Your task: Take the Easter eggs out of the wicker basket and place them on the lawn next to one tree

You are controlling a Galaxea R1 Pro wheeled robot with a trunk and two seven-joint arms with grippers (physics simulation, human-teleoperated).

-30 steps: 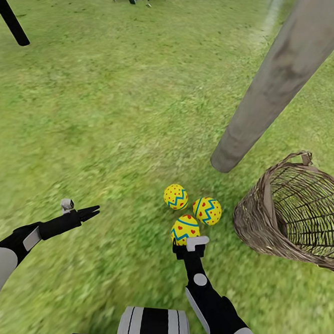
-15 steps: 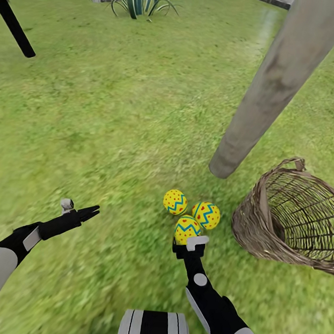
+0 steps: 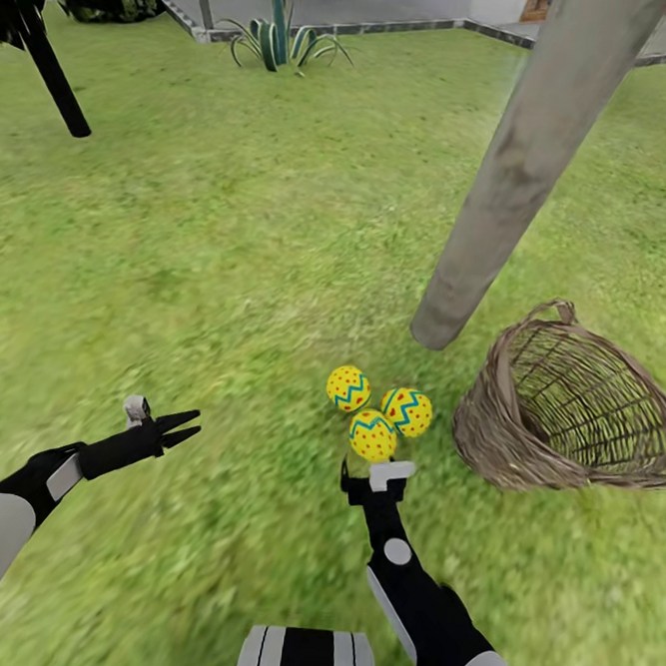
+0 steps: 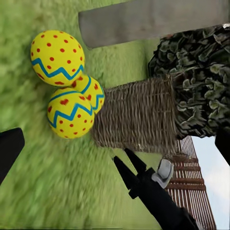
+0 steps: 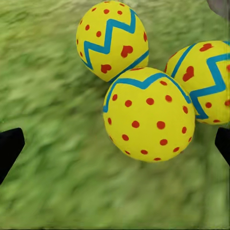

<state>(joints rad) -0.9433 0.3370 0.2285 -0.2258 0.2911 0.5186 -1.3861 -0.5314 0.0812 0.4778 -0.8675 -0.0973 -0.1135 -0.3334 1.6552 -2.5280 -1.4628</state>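
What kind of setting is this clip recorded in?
A simulated garden, apparently a back yard: mottled green lawn all around, a bare pale tree trunk rising from it, a spiky plant by a paved edge, and a slatted wooden fence beyond.

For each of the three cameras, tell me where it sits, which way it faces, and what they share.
Head: high on the robot, facing down at the lawn, both arms showing.
Left wrist: low, facing the eggs, basket and right gripper.
Right wrist: close, facing the eggs; dark fingertips show.
Shared: all three eggs.
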